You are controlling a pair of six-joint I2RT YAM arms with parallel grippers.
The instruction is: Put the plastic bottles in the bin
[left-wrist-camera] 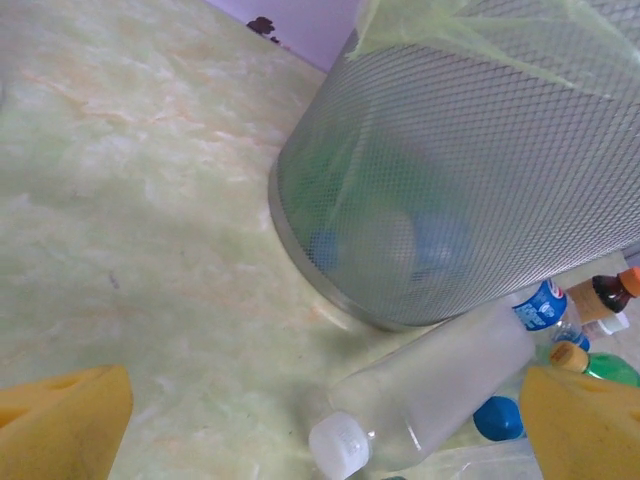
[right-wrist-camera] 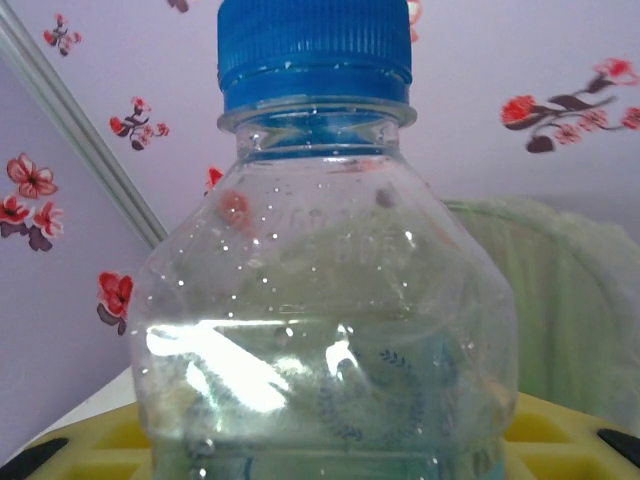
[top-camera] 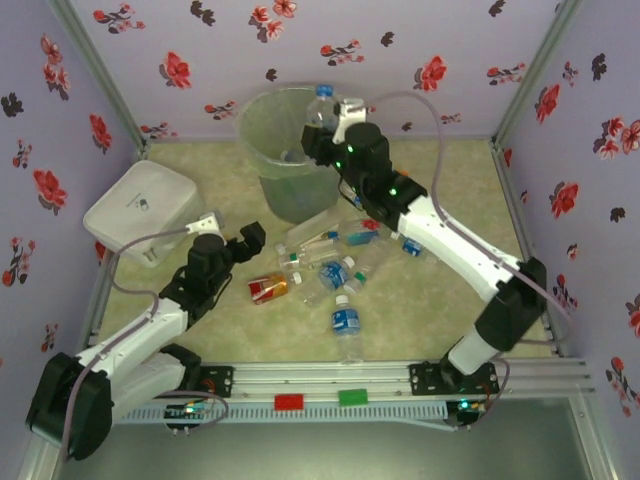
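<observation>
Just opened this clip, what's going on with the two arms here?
The right gripper is shut on a clear plastic bottle with a blue cap, held upright over the rim of the tall translucent grey-green bin. The left gripper is open and empty, hovering low above the table beside the pile of remaining plastic bottles. Pale and blue shapes already lie in the bin, so the job is partway done.

Pale green marbled table (top-camera: 430, 320) carries the bin (top-camera: 290, 190), a white container (top-camera: 140, 212) and scattered plastic bottles (top-camera: 345, 322)
</observation>
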